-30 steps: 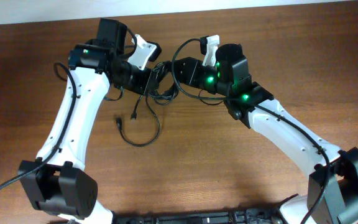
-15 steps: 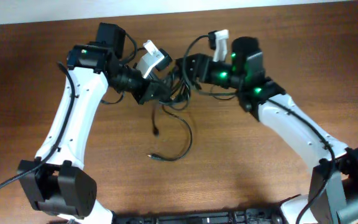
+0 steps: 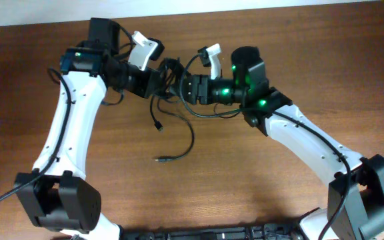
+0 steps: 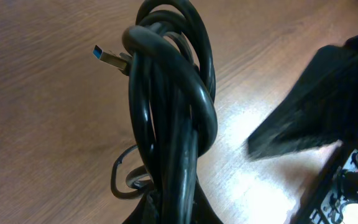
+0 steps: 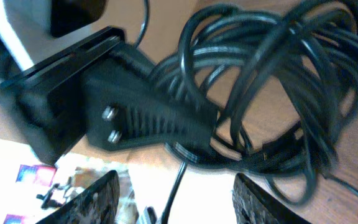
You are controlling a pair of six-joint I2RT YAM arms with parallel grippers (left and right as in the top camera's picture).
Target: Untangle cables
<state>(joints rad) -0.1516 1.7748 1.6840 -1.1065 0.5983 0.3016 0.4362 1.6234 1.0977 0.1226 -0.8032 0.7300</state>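
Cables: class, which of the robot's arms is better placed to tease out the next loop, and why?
Right, probably. The left gripper is shut on the cables, anchoring the bundle; the right gripper stands open directly facing the loops, free to take one.

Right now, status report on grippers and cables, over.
Left gripper shut on cables. Right gripper open, close beside them. Two loose plug ends trail free.

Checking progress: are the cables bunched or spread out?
Bunched: the cables loop into a tight knot; only two plug ends trail loose.
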